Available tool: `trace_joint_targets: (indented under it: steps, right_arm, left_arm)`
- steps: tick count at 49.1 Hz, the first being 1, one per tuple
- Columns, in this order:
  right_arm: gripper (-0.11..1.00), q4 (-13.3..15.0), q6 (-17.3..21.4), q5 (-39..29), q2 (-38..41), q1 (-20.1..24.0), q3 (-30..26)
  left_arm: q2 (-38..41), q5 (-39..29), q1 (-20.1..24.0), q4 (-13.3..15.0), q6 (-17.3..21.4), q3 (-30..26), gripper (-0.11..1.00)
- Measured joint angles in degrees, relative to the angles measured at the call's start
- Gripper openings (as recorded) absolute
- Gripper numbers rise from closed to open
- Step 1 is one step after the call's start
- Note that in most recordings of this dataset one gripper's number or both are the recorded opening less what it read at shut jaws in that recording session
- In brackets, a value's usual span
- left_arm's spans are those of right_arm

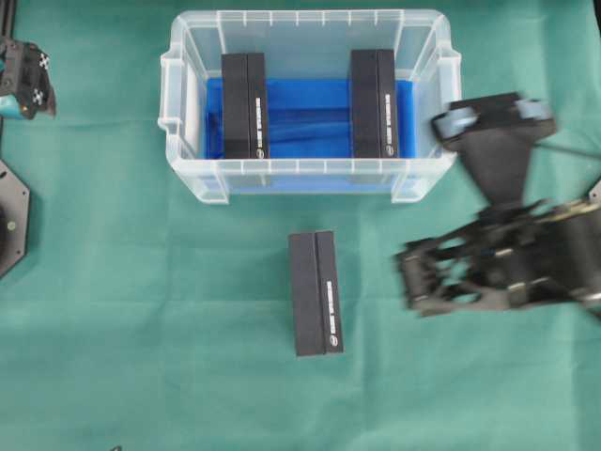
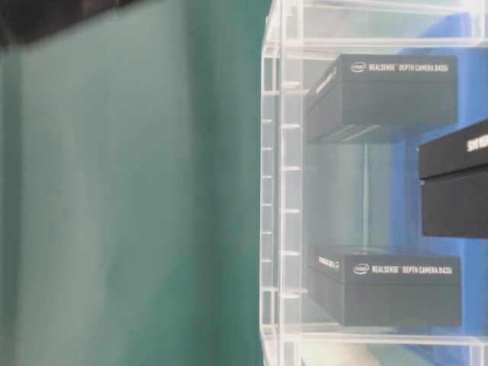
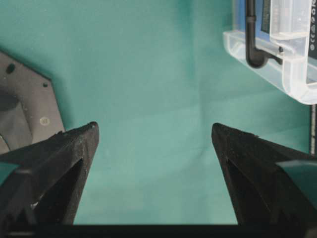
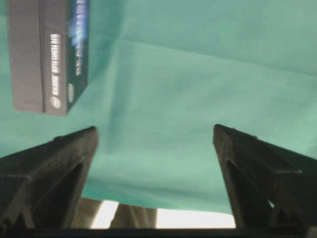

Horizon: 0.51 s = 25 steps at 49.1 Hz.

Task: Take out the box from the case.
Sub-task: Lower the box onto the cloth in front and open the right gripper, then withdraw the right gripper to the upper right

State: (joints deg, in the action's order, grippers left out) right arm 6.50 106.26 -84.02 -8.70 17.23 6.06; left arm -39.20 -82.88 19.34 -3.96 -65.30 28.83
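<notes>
The case (image 1: pixel 188 174), a clear plastic bin with a blue cloth on its bottom, stands at the back middle of the green table. Two black boxes stand inside it, one on the left (image 1: pixel 244 105) and one on the right (image 1: pixel 374 103). A third black box (image 1: pixel 315 293) lies on the cloth in front of the case. My right gripper (image 1: pixel 408 274) hangs open to the right of that box, touching nothing; the box (image 4: pixel 47 54) shows at the upper left of the right wrist view. My left gripper (image 1: pixel 33 89) is open and empty at the far left, well away from the case (image 3: pixel 292 74).
A black arm base plate (image 1: pixel 11 221) sits at the left edge. The green cloth's front edge (image 4: pixel 198 210) shows below my right gripper (image 4: pixel 154 134). In the table-level view the case wall (image 2: pixel 278 191) fills the right side, with green cloth to its left.
</notes>
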Motion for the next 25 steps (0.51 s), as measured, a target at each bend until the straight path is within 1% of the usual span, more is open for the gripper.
trace_joint_targets:
  steps: [8, 14, 18, 25]
  right_arm:
    - [0.93, -0.1, 0.4, 1.1, -8.5, 1.0, 7.8]
    - [0.93, 0.0, 0.4, 1.1, -13.8, 1.1, 12.0]
    - [0.93, 0.1, -0.1, 1.1, -15.8, 1.1, 13.9]
    - [0.93, 0.6, -1.1, 1.1, -16.2, 1.0, 15.2]
  left_arm:
    - [0.0, 0.0, 0.0, -0.1, -0.7, 0.0, 0.94]
    - [0.0, 0.0, 0.0, 0.0, -0.9, 0.0, 0.94]
    - [0.0, 0.0, 0.0, -0.1, -1.0, 0.0, 0.94]
    - [0.2, 0.0, 0.0, -0.1, -1.0, 0.0, 0.94]
